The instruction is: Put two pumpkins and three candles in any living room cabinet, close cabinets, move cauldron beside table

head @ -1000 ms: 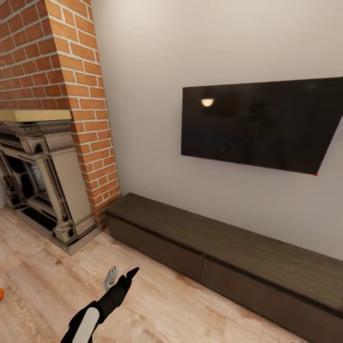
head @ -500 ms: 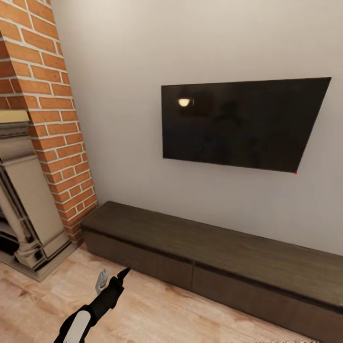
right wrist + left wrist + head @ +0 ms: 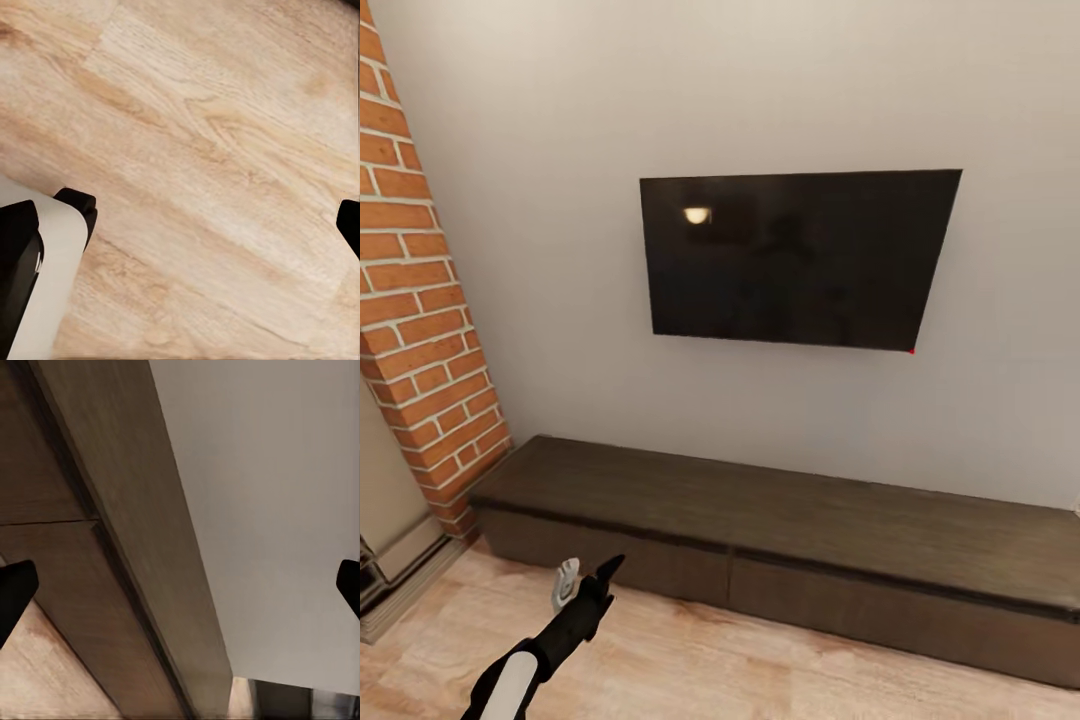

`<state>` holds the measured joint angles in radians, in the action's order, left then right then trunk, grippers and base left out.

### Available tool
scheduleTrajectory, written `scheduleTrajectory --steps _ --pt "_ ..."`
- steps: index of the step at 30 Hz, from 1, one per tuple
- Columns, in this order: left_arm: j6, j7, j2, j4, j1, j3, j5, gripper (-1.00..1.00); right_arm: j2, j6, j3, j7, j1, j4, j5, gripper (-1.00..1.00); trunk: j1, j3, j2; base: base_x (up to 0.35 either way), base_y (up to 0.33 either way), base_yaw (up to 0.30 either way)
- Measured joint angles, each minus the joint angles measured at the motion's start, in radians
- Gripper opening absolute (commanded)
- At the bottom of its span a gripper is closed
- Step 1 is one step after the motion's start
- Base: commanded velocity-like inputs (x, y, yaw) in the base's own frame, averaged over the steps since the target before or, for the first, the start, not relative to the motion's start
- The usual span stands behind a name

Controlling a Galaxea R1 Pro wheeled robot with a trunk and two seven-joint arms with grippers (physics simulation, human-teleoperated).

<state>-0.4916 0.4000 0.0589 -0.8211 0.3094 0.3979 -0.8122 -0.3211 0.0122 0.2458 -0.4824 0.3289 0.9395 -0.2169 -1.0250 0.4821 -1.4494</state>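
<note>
Long low dark-brown cabinet, flat handle-less fronts shut

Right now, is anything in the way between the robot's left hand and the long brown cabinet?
Nothing visible is. The left gripper hangs open over bare wooden floor, just short of the cabinet, whose drawer fronts are shut.

wood floor, low cabinet (shut) on it

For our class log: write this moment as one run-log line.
phase: approaching cabinet | drawers: closed | left claw: open, empty | right claw: open, over floor
</note>
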Motion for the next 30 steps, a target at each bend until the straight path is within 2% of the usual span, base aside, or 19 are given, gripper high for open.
scheduleTrajectory --steps 1,2,4,5,6,8,13,14,15,16,19,30 --pt "-0.002 -0.008 0.002 0.000 0.000 0.005 -0.003 1.00 0.000 0.000 0.000 0.000 0.000 0.000 0.000 1.00 0.000 0.000 0.000 0.000 0.000 -0.300" --pt "-0.015 -0.023 0.005 -0.010 -0.001 0.037 -0.021 1.00 0.000 0.000 0.000 0.000 -0.001 -0.001 0.000 1.00 0.000 0.000 0.000 0.000 0.000 -0.300" --pt "-0.022 -0.022 0.003 -0.019 -0.002 0.044 -0.031 1.00 0.000 0.001 0.000 -0.001 -0.001 -0.001 0.000 1.00 -0.004 0.003 -0.007 0.000 0.000 -0.162" --pt "-0.056 -0.022 -0.001 -0.077 -0.012 0.049 -0.040 1.00 -0.001 0.019 -0.003 -0.003 -0.001 -0.010 -0.004 1.00 -0.008 0.006 -0.014 0.000 0.000 -0.051" --pt "-0.066 -0.025 -0.002 -0.093 -0.016 0.050 -0.038 1.00 -0.001 0.041 -0.004 -0.003 -0.005 -0.014 -0.004 1.00 -0.011 0.009 -0.021 0.000 0.000 -0.041" --pt "-0.072 -0.027 -0.004 -0.097 -0.018 0.052 -0.037 1.00 -0.001 0.078 -0.003 -0.005 -0.018 -0.018 0.000 1.00 -0.019 0.016 -0.035 0.000 0.000 -0.024" --pt "-0.082 -0.031 -0.020 -0.054 -0.020 0.055 -0.044 1.00 0.000 0.110 -0.001 -0.004 -0.037 -0.012 0.007 1.00 -0.038 0.031 -0.070 0.000 0.000 -0.026" --pt "-0.082 -0.031 -0.034 -0.037 -0.021 0.057 -0.085 1.00 0.001 0.118 -0.001 -0.003 -0.041 -0.010 0.011 1.00 -0.042 0.034 -0.077 0.000 0.000 -0.058" --pt "-0.083 -0.031 -0.046 -0.031 -0.022 0.057 -0.101 1.00 0.001 0.120 -0.001 -0.003 -0.042 -0.009 0.011 1.00 -0.046 0.038 -0.084 0.000 0.000 -0.015" --pt "-0.080 -0.027 -0.090 0.046 -0.028 0.058 -0.192 1.00 0.005 0.121 0.000 -0.002 -0.043 -0.008 0.011 1.00 -0.050 0.041 -0.091 0.000 0.000 -0.012" --pt "-0.079 -0.024 -0.106 0.092 -0.031 0.056 -0.247 1.00 0.008 0.123 -0.001 -0.002 -0.044 -0.008 0.010 1.00 -0.061 0.050 -0.112 0.000 0.000 -0.004" --pt "-0.076 -0.029 -0.111 0.109 -0.031 0.058 -0.265 1.00 0.016 0.124 -0.005 -0.004 -0.044 -0.008 0.010 1.00 -0.103 0.085 -0.189 0.000 0.000 0.000"
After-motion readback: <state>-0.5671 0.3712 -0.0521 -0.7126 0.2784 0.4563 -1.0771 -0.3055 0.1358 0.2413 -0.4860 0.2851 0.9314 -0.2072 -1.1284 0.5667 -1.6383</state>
